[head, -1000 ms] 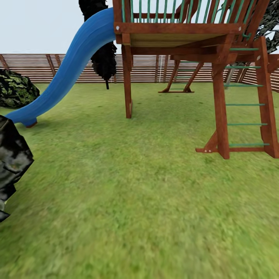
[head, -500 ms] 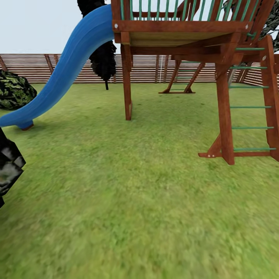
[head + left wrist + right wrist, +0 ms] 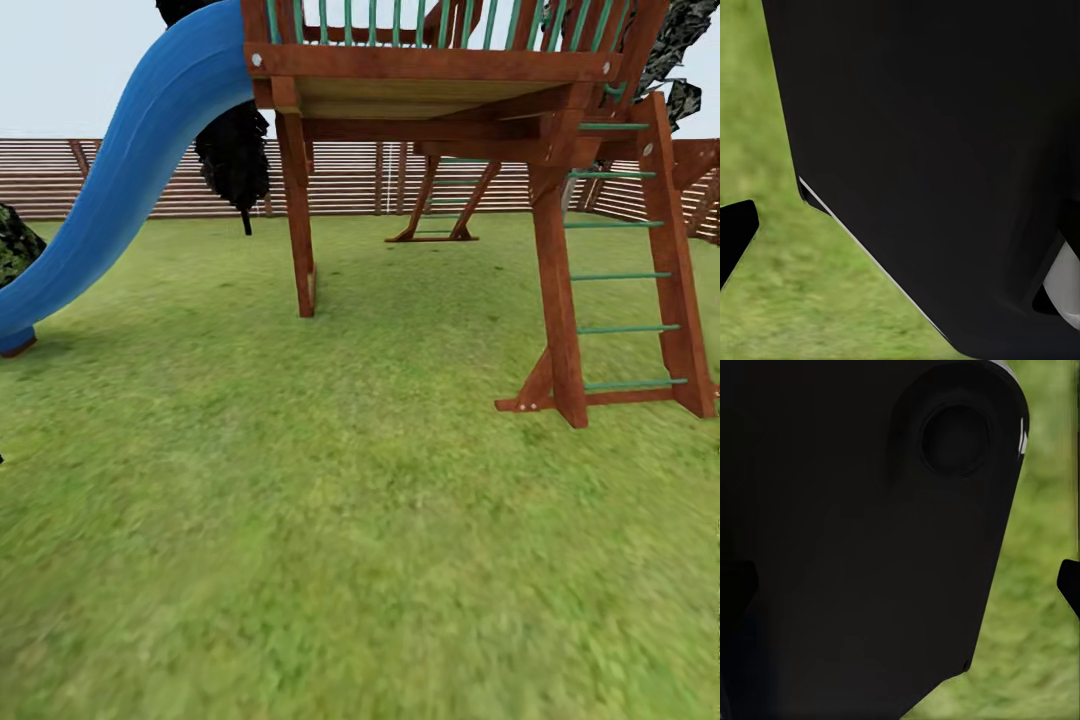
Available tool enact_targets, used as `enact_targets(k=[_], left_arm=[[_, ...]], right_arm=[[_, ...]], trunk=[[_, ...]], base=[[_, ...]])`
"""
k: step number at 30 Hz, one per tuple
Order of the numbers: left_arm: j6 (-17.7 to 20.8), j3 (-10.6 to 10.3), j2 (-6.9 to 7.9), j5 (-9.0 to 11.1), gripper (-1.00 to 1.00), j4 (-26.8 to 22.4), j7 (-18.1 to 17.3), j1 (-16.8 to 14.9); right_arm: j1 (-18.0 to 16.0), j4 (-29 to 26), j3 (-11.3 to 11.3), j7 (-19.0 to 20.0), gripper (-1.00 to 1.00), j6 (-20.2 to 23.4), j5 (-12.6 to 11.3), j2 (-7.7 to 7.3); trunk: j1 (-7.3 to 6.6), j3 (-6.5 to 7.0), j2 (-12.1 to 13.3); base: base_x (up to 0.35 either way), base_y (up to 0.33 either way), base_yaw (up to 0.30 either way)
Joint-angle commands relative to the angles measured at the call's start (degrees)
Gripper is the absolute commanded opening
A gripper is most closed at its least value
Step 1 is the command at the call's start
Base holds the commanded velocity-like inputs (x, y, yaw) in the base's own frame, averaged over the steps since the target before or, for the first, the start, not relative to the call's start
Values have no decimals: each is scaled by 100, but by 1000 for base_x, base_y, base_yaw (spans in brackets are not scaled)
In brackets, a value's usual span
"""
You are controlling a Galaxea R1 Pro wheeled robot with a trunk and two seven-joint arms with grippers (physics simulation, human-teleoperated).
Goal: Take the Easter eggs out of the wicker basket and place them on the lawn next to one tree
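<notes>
Lawn [image 3: 330,520] stretches ahead of the robot as it travels through the garden, bare green grass running up to a wooden play tower [image 3: 440,90] whose blue slide [image 3: 130,190] curves down to the grass toward the lawn's left edge and whose ladder [image 3: 625,270] stands toward its right. A brown slatted fence [image 3: 340,180] closes the far edge, with a dark tree [image 3: 232,150] (thin black trunk) just in front of it behind the slide. No basket or egg can be placed from here, so which way they lie from either tool, and which arm is nearer, cannot be told; judging by the open ground, the robot must first bring them into sight. Both wrist cameras look at black robot bodywork [image 3: 945,150] over blurred grass, and whether either tool's fingers are apart or together cannot be told.
</notes>
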Motion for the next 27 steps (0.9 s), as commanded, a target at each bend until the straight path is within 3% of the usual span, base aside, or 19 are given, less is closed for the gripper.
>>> enact_targets(k=[1, 27], left_arm=[[5, 1, 0, 1, 100, -8, -6, 2], [9, 1, 0, 0, 100, -9, -6, 2]], right_arm=[[-4, 5, 33, 3, 100, -17, 30, -2], [-4, 5, 45, 1, 100, -17, 30, 3]], trunk=[[3, -4, -2], [3, -4, -2]], base=[[332, 0, -111], [332, 0, -7]])
